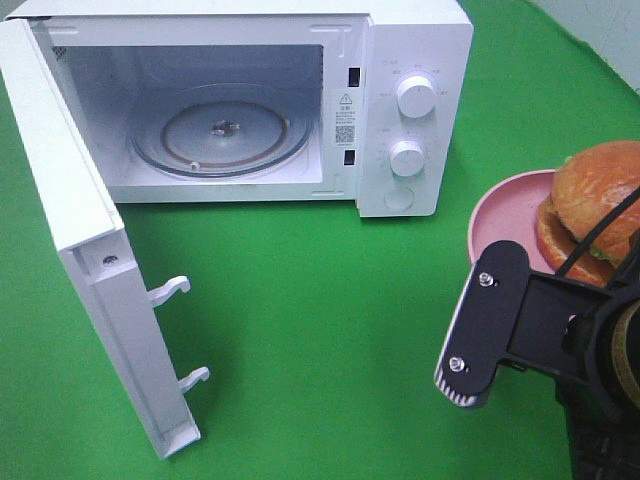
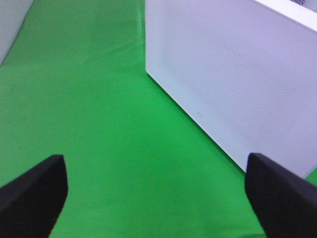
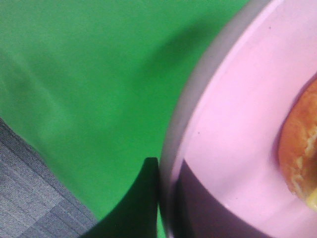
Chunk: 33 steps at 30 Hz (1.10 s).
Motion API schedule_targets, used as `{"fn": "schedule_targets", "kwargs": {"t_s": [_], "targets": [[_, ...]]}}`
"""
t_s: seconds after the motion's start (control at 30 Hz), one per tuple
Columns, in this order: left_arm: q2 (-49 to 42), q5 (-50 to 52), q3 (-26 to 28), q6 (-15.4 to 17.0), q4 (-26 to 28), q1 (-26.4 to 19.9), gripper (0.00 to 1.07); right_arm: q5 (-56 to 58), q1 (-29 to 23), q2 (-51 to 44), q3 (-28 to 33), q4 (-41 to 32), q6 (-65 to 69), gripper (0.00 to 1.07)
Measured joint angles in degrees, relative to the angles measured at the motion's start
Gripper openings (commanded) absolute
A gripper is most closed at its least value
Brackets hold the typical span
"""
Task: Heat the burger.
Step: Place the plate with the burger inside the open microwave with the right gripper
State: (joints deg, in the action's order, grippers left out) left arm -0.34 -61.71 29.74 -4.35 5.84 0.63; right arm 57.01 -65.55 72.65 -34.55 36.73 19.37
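While the burger (image 1: 597,195) sits on the pink plate (image 1: 500,215) at the right edge of the green counter (image 1: 300,330), the right gripper (image 3: 166,198) is closed thin on that plate's rim, with one dark finger outside and one inside. The white microwave (image 1: 415,100) stands well apart to the left, its door (image 1: 100,300) swung wide and the glass turntable (image 1: 220,130) bare. Beside a white microwave panel (image 2: 233,74), the left gripper (image 2: 156,198) holds nothing – its fingers (image 2: 29,193) are spread wide over the counter.
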Motion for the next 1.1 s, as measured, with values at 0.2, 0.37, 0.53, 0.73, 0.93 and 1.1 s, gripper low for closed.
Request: {"fn": "schedule_targets", "kwargs": {"t_s": [0.2, 0.37, 0.53, 0.73, 0.93, 1.1], "targets": [[0.0, 0.0, 0.0, 0.0, 0.0, 0.0, 0.89, -3.5, 0.0, 0.0, 0.0, 0.0, -5.9, 0.0], [0.0, 0.0, 0.0, 0.0, 0.0, 0.0, 0.89, -6.25, 0.0, 0.0, 0.0, 0.06, -11.86, 0.0], [0.0, 0.0, 0.0, 0.0, 0.0, 0.0, 0.89, -11.06, 0.0, 0.0, 0.0, 0.11, -21.37, 0.0], [0.0, 0.0, 0.0, 0.0, 0.0, 0.0, 0.89, -14.73, 0.0, 0.0, 0.0, 0.34, -29.34, 0.0], [0.0, 0.0, 0.0, 0.0, 0.0, 0.0, 0.89, -15.99, 0.06, 0.0, 0.0, 0.4, -35.52, 0.0], [0.0, 0.0, 0.0, 0.0, 0.0, 0.0, 0.89, -17.65, 0.11, 0.0, 0.06, 0.52, -43.77, 0.0]]}}
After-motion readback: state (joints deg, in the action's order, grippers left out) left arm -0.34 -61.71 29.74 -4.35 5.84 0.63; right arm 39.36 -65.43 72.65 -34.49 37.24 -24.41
